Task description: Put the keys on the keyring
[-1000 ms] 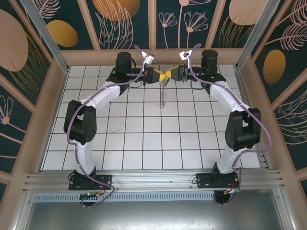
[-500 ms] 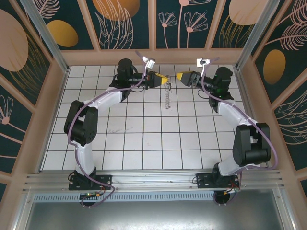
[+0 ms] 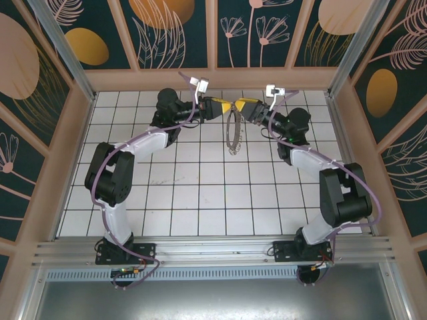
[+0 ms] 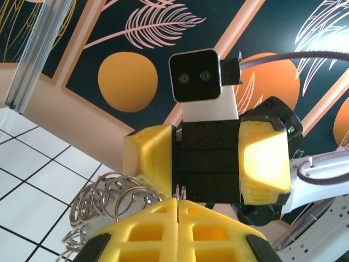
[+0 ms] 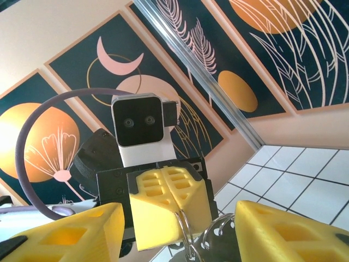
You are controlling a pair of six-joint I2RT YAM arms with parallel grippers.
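From the top camera I see the keyring (image 3: pixel 233 152) hanging in the air at the far end of the white tiled table (image 3: pixel 200 193). It is a thin, long loop fringed down its right side and at its lower end with small grey metal pieces, so it reads like a chain. Its top sits between the two sets of yellow fingers and its lower end dangles over the tiles. On the left wrist camera the pieces show as a cluster of shiny overlapping split rings (image 4: pixel 103 199), low and to the left of the fingers. On the right wrist camera a few of them (image 5: pixel 218 234) are cut off by the bottom edge of the picture. I cannot pick a lone dark key out of that fringe in any view; the pieces are too small and crowded. I also cannot tell whether the loop's lower end touches the table or hangs just above it. The left gripper (image 3: pixel 227 107) has its fingers (image 4: pixel 177 218) pressed together with no gap. A thin wire of the ring comes out of the seam between them, so it is pinching the keyring at the top. The right gripper (image 3: pixel 241 106) faces it tip to tip, very near. Its jaws stand clearly apart, one yellow finger (image 5: pixel 60 234) on each side of my picture, and they hold nothing.
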